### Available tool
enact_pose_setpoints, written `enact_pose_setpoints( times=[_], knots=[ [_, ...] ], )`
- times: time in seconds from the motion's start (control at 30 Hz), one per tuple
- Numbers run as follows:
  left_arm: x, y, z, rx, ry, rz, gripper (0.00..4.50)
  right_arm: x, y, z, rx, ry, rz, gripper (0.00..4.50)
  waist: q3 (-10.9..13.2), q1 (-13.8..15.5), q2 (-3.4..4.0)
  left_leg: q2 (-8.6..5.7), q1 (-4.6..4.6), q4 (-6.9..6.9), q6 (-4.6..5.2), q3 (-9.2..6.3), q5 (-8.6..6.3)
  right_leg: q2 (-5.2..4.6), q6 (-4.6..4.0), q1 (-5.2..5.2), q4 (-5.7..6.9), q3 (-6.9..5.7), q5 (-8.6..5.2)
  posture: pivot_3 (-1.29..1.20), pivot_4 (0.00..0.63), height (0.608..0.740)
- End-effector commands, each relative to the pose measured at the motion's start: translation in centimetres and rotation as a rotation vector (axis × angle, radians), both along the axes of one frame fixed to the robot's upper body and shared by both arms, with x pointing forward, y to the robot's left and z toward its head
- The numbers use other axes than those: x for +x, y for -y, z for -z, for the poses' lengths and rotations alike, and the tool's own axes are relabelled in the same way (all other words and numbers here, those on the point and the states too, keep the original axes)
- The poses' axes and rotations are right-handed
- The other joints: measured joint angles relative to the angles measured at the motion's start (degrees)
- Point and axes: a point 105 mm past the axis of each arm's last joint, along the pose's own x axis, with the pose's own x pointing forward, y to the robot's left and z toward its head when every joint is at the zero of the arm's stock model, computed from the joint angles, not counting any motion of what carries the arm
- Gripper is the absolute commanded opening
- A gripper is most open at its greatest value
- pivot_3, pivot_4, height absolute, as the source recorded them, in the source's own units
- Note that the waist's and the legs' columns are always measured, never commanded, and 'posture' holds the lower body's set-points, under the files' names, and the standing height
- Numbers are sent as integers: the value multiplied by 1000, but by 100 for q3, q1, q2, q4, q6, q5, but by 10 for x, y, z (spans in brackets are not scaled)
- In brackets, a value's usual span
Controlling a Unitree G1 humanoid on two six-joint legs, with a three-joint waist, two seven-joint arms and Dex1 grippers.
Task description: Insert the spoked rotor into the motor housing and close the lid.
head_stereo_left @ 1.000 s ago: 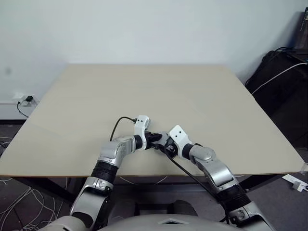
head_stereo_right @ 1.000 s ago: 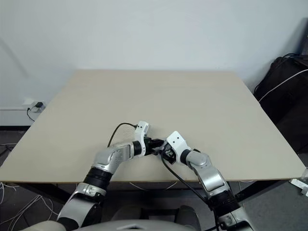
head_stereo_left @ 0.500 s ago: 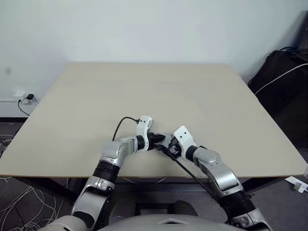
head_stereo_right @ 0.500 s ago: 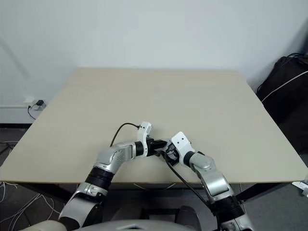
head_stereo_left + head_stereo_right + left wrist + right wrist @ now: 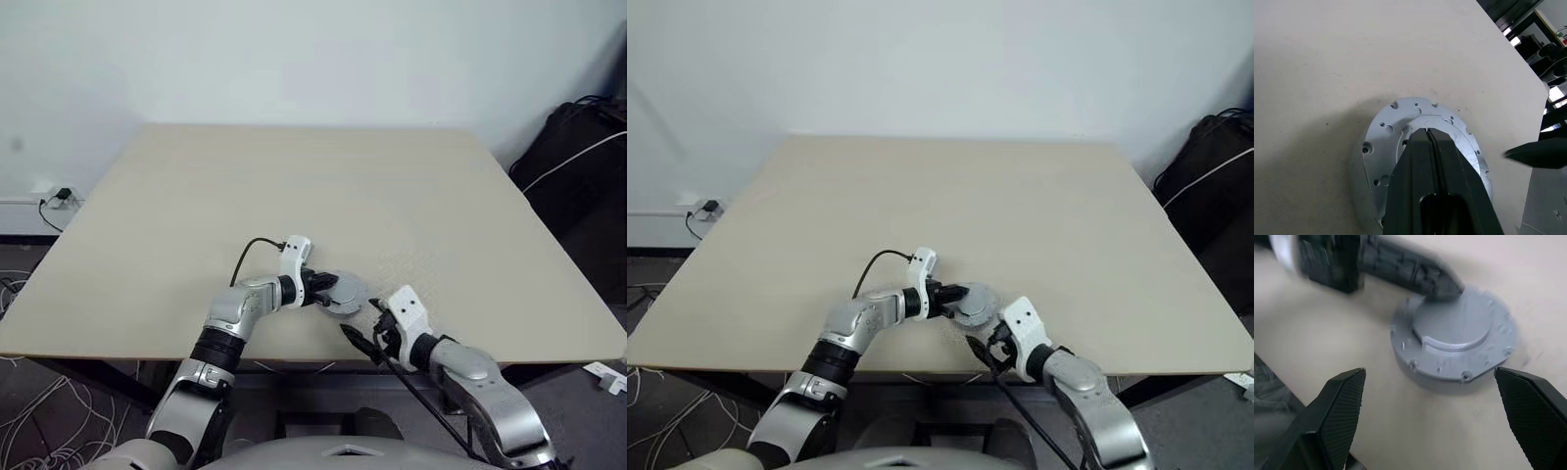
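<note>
The grey motor housing (image 5: 1445, 368) sits on the table near its front edge, with the lid (image 5: 1454, 325) on top, plain raised-centre face up. My left gripper (image 5: 328, 289) is shut, and its fingertips (image 5: 1427, 132) rest on the lid's raised centre (image 5: 1400, 115). My right gripper (image 5: 364, 328) stands open a short way nearer the front edge than the housing (image 5: 348, 294). Its fingers (image 5: 1342, 411) are spread wide, touching nothing. The spoked rotor is hidden.
The table's front edge (image 5: 294, 354) runs just behind both grippers. The beige tabletop (image 5: 323, 196) stretches away beyond the housing. A black bag with a white cable (image 5: 578, 147) stands off the table's right side. Cables (image 5: 39, 431) lie on the floor at the left.
My right gripper has drawn back from the housing toward the front edge and to the right, and opened wider. The left gripper has stayed on the lid.
</note>
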Motion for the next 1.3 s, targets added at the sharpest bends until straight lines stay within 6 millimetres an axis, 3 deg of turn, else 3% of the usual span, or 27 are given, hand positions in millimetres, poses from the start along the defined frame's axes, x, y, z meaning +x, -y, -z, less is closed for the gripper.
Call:
enact_pose_setpoints(
  times=[0.03, 0.2, 0.37, 0.67, 0.87, 1.07, 1.3],
  knots=[
    [-9, 2, 12, 36, -42, 24, 0, 11, 13, -14, 119, 20, 171, 4482, 1, 3, -1, 0, 0, 0, 0, -2, 0, 0, 0, 1, 0, -1, 0, 0, 0, 740],
    [-9, 4, 12, 34, -42, 32, 0, 24, 27, 17, 306, -200, 507, 4482, -4, 1, 12, 2, -4, -1, -3, -14, -1, 0, -2, 0, 0, -4, 1, 0, 0, 740],
    [-10, 5, 12, 32, -41, 36, 0, 34, 17, 26, 439, -320, 570, 4482, -5, -3, 41, -5, -12, -1, -3, -13, -2, -4, -30, -6, 0, 0, 15, 0, 0, 740],
    [-8, 4, 11, 28, -32, 26, 0, 38, -7, 25, 639, -482, 497, 4482, -7, -10, 52, -5, -12, -1, -2, -15, -2, 5, -32, -6, -1, -9, 14, 0, 0, 740],
    [-9, 3, 11, 26, -30, 23, 0, 34, -21, 37, 725, -606, 486, 4482, -14, -44, 57, -5, -8, -1, -2, -14, -2, 10, -30, -3, -1, -8, 12, 0, 0, 740],
    [-10, 3, 11, 28, -30, 27, 0, 24, -42, 20, 970, -683, 286, 4482, -19, -90, 61, -1, -1, -1, -2, -17, -2, 14, -15, 1, 1, -8, 4, 0, 0, 740],
    [-11, 3, 12, 28, -32, 32, 0, 26, -51, 10, 1052, -678, 229, 4482, -11, -150, 72, -1, -5, -1, -2, -19, -2, 20, -18, -8, 5, -1, 4, 0, 0, 740]
  ],
)
